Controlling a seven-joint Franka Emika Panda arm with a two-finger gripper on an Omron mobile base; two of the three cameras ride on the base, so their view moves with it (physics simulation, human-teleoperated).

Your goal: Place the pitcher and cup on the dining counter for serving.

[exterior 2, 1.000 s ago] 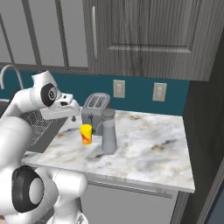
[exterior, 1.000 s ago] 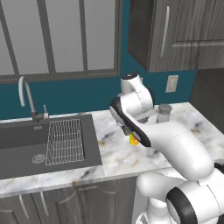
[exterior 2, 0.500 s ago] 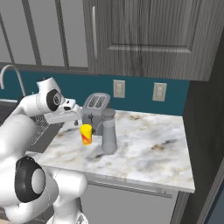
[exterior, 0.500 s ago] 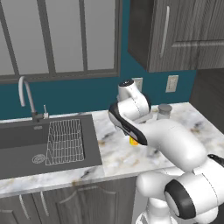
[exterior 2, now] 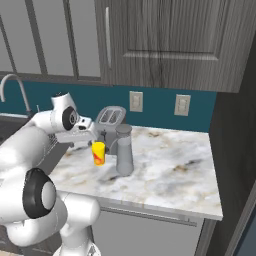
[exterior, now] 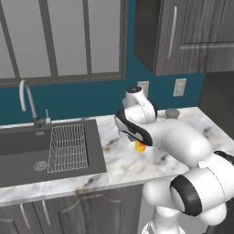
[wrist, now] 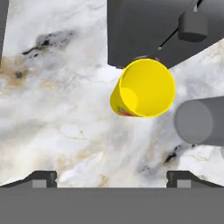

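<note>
Mostly hidden in the left base view: cup (exterior: 140, 146) showing as a yellow-orange sliver under the white arm, pitcher (exterior: 172, 113) reduced to its dark lid past the arm's shoulder, toaster blocked altogether. Cut off in the hand view: toaster (wrist: 153, 28) as a dark grey block running off the top edge, pitcher (wrist: 199, 121) as a grey round base and side running off the right edge. Red-orange mark on the cup (wrist: 142, 89) barely peeking at its lower rim there; plainer in the right base view.

Claw (wrist: 112, 177) released, jaws wide apart, two dark fingertips (wrist: 41, 178) low at the frame's corners, nothing between them. Hanging above the marble surface (wrist: 61, 113), looking down into the cup's open mouth; cup ahead of the tips, slightly toward the right one, apart from both, untouched.

In the right base view, cup (exterior 2: 98, 153) upright on the kitchen surface (exterior 2: 170, 170), just beside the claw (exterior 2: 91, 136), just left of the pitcher (exterior 2: 124, 156), toaster (exterior 2: 110, 121) behind both against the teal wall. Sink (exterior: 45, 148) well apart to the left.
</note>
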